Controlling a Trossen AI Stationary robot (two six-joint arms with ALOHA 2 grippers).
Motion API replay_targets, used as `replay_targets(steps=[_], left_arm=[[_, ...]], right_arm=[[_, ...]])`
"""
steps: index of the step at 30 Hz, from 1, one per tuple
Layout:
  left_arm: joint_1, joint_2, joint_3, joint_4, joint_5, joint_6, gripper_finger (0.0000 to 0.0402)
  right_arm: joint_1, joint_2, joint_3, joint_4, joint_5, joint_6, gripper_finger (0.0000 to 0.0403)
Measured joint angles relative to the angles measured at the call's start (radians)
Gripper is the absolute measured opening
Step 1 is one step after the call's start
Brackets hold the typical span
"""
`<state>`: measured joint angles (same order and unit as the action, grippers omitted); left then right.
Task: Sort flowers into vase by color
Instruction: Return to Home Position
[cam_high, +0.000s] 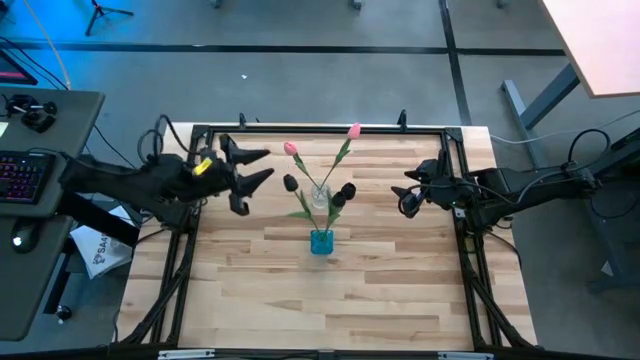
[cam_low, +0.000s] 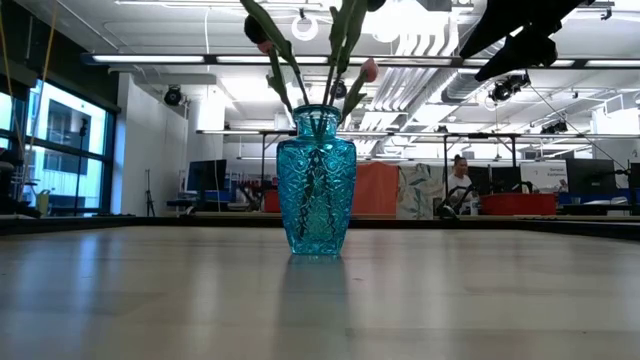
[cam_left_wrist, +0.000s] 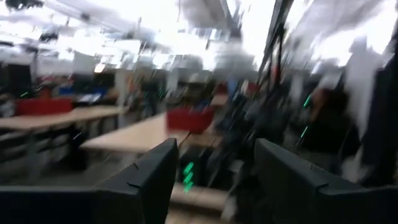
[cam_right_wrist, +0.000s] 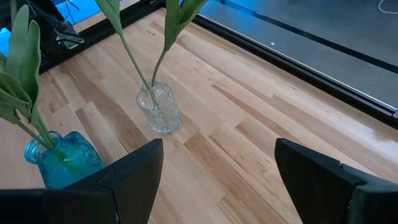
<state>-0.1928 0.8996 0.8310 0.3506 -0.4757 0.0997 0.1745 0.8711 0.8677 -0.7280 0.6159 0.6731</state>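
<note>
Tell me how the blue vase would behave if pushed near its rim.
The blue vase looks taller than its foot is wide, with long tulips leaning out, so it would probably tip rather than slide. Its cut, glassy wall suggests rigid and breakable, likely heavy for its size.

Front vase (cam_high: 321, 241) is standing near the middle of the table (cam_high: 260, 290). Rear vase (cam_high: 320, 197) is standing just behind it, apart, and in the low view the front vase is hiding it. Two tulips (cam_high: 291, 149) are sitting in the rear vase, leaning out left and right toward the far edge. Three tulips (cam_high: 347, 189) are sitting in the front vase, with their heads hanging over the rear vase's sides. Left gripper (cam_high: 268, 163) is hanging left of the vases, over the table's left part. Right gripper (cam_high: 400, 185) is hanging right of them, near the right edge. A keyboard (cam_high: 22, 175) is lying on a desk (cam_high: 70, 110) left of the table. A person (cam_low: 460, 180) is showing far behind the table.
</note>
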Motion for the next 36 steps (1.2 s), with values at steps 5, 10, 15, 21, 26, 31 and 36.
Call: replay_targets(steps=[5,10,15,21,26,31,36], left_arm=[[0.064,-0.040,-0.053,-0.151,-0.018,-0.014,0.0147],[0.100,-0.098,-0.256,0.067,0.041,-0.078,0.0046],[0.128,-0.191,-0.481,0.236,0.025,-0.183,0.0012],[0.128,-0.313,-0.667,0.300,-0.005,-0.299,0.0002],[0.128,-0.378,-0.756,0.299,-0.010,-0.308,0.0001],[0.128,-0.419,-0.820,0.267,-0.048,-0.368,0.0000],[0.128,-0.425,-0.819,0.209,-0.055,-0.437,0.0000]], right_arm=[[0.000,0.000,0.000,0.001,0.000,0.000,0.0304],[0.000,0.000,0.000,0.013,-0.004,0.008,0.0304],[0.000,0.000,0.000,0.053,-0.045,0.008,0.0304],[0.000,-0.005,0.001,0.070,-0.097,0.024,0.0304],[0.000,-0.025,0.001,0.069,-0.183,0.027,0.0288],[0.000,-0.065,0.001,0.066,-0.208,0.026,0.0234],[0.017,-0.120,0.002,0.017,-0.237,-0.024,0.0169]])
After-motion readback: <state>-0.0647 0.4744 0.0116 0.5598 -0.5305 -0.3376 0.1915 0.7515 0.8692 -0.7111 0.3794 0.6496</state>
